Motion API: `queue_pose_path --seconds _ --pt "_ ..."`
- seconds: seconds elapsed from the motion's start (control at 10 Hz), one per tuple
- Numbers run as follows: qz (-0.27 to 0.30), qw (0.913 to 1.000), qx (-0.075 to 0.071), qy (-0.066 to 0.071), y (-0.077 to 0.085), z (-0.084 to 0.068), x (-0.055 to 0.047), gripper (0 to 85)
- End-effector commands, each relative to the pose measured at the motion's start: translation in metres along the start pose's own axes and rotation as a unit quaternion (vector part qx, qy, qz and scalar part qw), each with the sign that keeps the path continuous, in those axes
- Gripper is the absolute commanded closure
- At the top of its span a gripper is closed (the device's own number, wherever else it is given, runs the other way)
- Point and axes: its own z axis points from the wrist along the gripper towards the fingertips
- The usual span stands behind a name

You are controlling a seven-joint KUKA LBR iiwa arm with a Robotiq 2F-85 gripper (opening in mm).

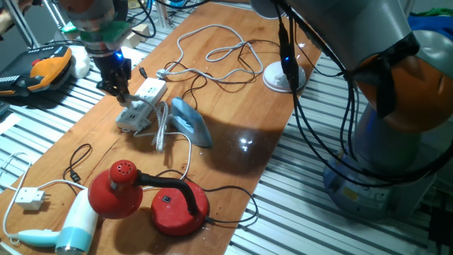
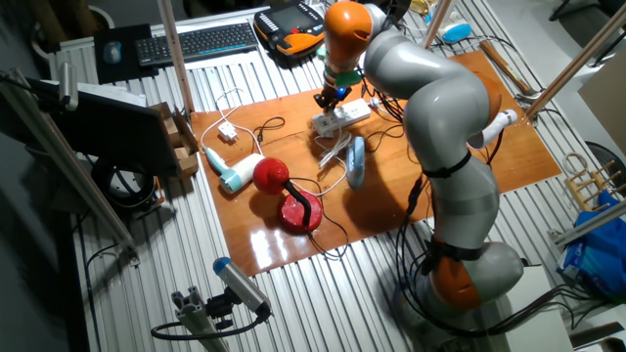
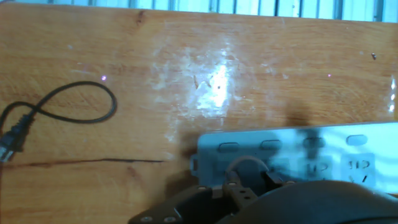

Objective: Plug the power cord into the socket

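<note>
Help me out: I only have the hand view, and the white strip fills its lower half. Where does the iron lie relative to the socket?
Observer: The light-blue iron lies on the table right beside the socket, on the side toward the arm's base.
Operator: Which part of the strip am I over?
Observer: The gripper hangs over one end, the end nearer the red lamp.
Operator: And the cord?
Observer: The power cord lies bunched between iron and socket. Its plug is in your fingers.

wooden table (image 1: 233, 152), power strip (image 1: 141, 106), iron (image 1: 191, 122)
</note>
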Motion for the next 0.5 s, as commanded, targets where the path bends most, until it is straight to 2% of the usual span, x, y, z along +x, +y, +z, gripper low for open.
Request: queue_pose_path --seconds 0.0,0.2,0.3,0.4 --pt "-0.001 1.0 -0.002 -0.009 -0.0042 0.0026 0.0007 85.0" --pt "0.001 0.9997 -0.007 -0.024 -0.0076 0.0022 0.0019 85.0" --pt "-0.005 0.9994 -0.001 -0.036 -0.0082 0.0018 0.0015 85.0" --pt "-0.01 0.9993 0.004 -0.036 -0.0106 0.0013 0.001 85.0"
